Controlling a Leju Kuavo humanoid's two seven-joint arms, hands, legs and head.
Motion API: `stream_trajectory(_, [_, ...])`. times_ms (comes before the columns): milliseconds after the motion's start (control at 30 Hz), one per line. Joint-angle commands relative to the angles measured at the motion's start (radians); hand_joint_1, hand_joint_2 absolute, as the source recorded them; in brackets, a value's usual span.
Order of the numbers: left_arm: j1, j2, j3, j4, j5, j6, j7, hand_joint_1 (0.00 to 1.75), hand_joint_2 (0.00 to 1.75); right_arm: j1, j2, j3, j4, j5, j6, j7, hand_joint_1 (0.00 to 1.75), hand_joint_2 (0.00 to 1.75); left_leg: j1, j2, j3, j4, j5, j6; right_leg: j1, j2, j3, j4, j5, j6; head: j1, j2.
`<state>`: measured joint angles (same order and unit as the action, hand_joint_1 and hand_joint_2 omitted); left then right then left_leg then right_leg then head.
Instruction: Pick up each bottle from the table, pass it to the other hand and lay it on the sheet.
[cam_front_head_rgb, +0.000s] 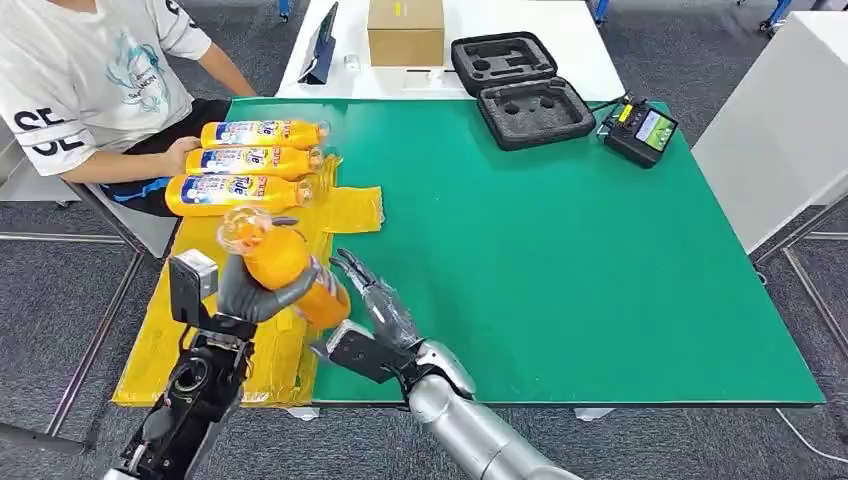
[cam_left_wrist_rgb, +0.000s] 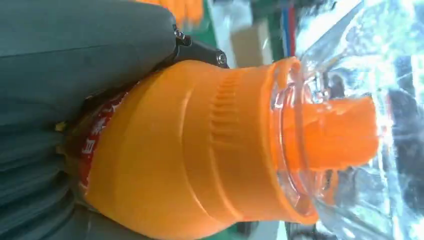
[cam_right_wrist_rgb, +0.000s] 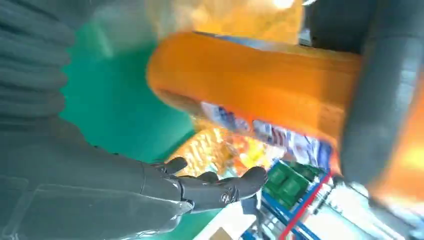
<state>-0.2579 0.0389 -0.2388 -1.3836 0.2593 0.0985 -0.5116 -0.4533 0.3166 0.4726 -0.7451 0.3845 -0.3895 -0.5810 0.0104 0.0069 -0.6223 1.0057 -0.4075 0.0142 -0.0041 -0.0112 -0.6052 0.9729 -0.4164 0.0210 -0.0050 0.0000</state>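
Observation:
My left hand (cam_front_head_rgb: 262, 293) grips an orange bottle (cam_front_head_rgb: 285, 263) with a clear cap, held above the yellow sheet (cam_front_head_rgb: 240, 300) at the table's left front. In the left wrist view the bottle's shoulder (cam_left_wrist_rgb: 190, 150) and its clear cap are close up. My right hand (cam_front_head_rgb: 378, 297) is just right of the bottle, fingers spread, holding nothing; the right wrist view has the bottle (cam_right_wrist_rgb: 260, 85) beyond its fingers (cam_right_wrist_rgb: 215, 187). Three more orange bottles (cam_front_head_rgb: 250, 160) lie side by side on the sheet's far end.
A seated person in a white shirt rests a hand (cam_front_head_rgb: 180, 155) by the laid bottles. On the green mat (cam_front_head_rgb: 560, 250) at the back sit an open black foam case (cam_front_head_rgb: 525, 88) and a small device (cam_front_head_rgb: 640, 130). A cardboard box (cam_front_head_rgb: 405, 30) stands behind.

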Motion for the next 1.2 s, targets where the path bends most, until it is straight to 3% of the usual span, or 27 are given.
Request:
stream_trajectory(33, [-0.053,0.0,0.086,0.095,-0.083,0.118,-0.076,1.75,1.75,0.06,-0.054,-0.015,-0.255,-0.029,-0.043,-0.044,0.0,0.0,0.0,-0.002,0.003,-0.001,-0.001,0.0,0.0,-0.001,0.003,0.0,-0.001,0.0,0.0,0.0])
stream_trajectory(233, [-0.083,0.01,0.131,0.151,-0.194,0.265,-0.132,1.75,1.75,0.109,-0.057,0.039,-0.424,-0.086,-0.137,-0.117,0.0,0.0,0.0,-0.003,0.005,0.0,-0.002,-0.001,0.0,-0.001,0.005,0.0,-0.003,-0.001,0.0,0.0])
stream_trajectory(300, [-0.114,0.035,0.111,0.205,-0.383,0.404,-0.16,1.75,1.75,0.118,-0.086,0.103,-0.519,-0.129,-0.226,-0.117,0.0,0.0,0.0,-0.002,0.002,0.0,-0.001,-0.001,0.0,-0.001,0.003,0.0,-0.002,0.0,0.0,0.0])
stream_trajectory(400, [-0.164,0.057,0.09,0.276,-0.534,0.417,-0.097,1.75,1.75,0.109,-0.102,0.137,-0.525,-0.132,-0.261,-0.117,0.0,0.0,0.0,-0.003,0.002,0.0,0.0,-0.001,0.0,-0.002,0.003,0.0,-0.001,-0.001,0.0,0.0])
stream_trajectory(433, [-0.172,0.054,0.095,0.285,-0.537,0.413,-0.098,1.75,1.75,0.108,-0.103,0.138,-0.524,-0.134,-0.261,-0.117,0.0,1.75,0.0,-0.002,0.001,0.0,0.0,0.0,0.0,-0.002,0.002,0.0,-0.001,0.0,0.0,0.0])
stream_trajectory(533, [-0.241,0.084,0.029,0.399,-0.834,0.474,0.007,1.75,1.75,0.11,-0.109,0.159,-0.549,-0.146,-0.252,-0.117,0.0,1.75,0.0,-0.004,0.005,-0.001,-0.001,-0.001,0.0,-0.002,0.006,0.0,-0.002,-0.001,0.0,0.0])
stream_trajectory(667, [-0.313,0.109,-0.06,0.541,-1.104,0.414,0.155,1.75,1.75,0.115,-0.107,0.171,-0.555,-0.148,-0.231,-0.117,0.0,1.75,0.0,-0.005,0.004,-0.001,0.0,-0.001,0.0,-0.003,0.005,0.0,-0.002,-0.001,0.0,0.0])
stream_trajectory(1200, [-0.425,0.113,-0.156,0.758,-1.292,0.15,0.231,1.75,1.75,0.113,-0.093,0.163,-0.527,-0.175,-0.192,-0.117,0.0,1.75,0.001,-0.002,0.005,0.0,-0.001,-0.001,0.0,-0.001,0.006,0.0,-0.002,-0.001,0.0,0.0])
